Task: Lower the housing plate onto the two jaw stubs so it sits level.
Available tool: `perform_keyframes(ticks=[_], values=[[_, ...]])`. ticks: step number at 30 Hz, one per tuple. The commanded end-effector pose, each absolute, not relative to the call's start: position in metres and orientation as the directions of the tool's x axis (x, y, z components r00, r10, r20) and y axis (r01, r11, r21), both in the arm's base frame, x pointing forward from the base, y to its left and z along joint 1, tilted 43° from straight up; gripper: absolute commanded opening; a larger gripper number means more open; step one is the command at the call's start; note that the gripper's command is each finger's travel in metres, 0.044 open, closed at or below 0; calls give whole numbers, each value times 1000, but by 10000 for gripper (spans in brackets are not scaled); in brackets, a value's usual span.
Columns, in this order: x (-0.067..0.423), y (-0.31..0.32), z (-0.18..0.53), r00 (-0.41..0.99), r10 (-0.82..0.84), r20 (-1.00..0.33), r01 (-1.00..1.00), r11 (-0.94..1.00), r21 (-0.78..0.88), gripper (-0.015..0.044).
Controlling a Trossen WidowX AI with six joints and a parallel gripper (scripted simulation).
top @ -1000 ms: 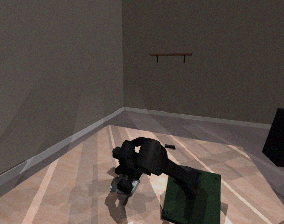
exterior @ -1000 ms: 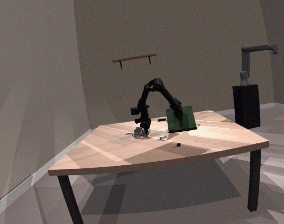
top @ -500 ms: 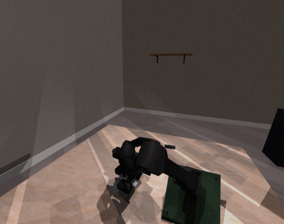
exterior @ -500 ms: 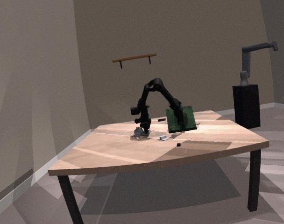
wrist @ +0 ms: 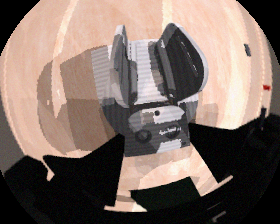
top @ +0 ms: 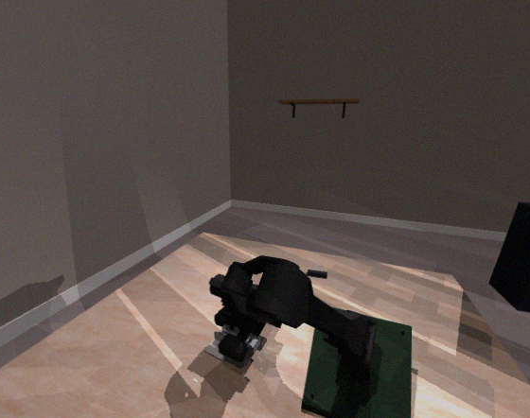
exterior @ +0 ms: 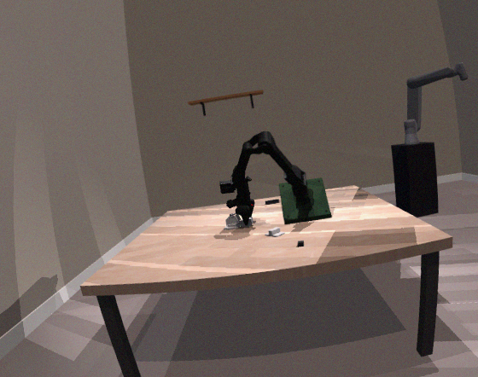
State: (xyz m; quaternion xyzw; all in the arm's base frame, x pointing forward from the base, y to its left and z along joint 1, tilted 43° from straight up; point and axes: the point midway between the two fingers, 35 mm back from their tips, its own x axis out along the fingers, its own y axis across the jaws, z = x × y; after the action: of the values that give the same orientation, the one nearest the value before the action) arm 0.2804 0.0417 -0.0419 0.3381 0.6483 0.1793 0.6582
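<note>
Two upright grey jaws with pale edges, the left jaw (wrist: 122, 75) and the right jaw (wrist: 186, 65), stand apart on a ribbed base plate (wrist: 100, 65) (top: 215, 350). The housing plate (wrist: 163, 114), pale on top with a small dark hole, lies across the near ends of the jaws. My gripper (wrist: 153, 131) (exterior: 246, 223) is low over the base plate, its black fingers at the housing plate's two ends, shut on it. The fingers hide those ends, and whether the plate rests fully on the stubs cannot be told. In the top view the arm hides most of this.
A white flanged block (exterior: 274, 232) and a small black cube (exterior: 300, 243) lie toward the table's front. A black bar (top: 317, 273) (exterior: 272, 201) lies toward the back. The arm stands on a green board (top: 395, 355) (exterior: 321, 192).
</note>
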Motion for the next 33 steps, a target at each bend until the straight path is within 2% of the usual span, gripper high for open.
perform_keyframes(ticks=[1, 12, 15, 16, 33], values=[[281, 42, -42, 98, 677, -729, 204, 704, 681, 351], [281, 42, -42, 98, 677, -729, 204, 704, 681, 351], [280, 42, -42, 95, 674, -732, 202, 707, 678, 430], [280, 42, -42, 95, 674, -732, 202, 707, 678, 440], [281, 25, -26, 96, 672, -734, 203, 709, 675, 440]])
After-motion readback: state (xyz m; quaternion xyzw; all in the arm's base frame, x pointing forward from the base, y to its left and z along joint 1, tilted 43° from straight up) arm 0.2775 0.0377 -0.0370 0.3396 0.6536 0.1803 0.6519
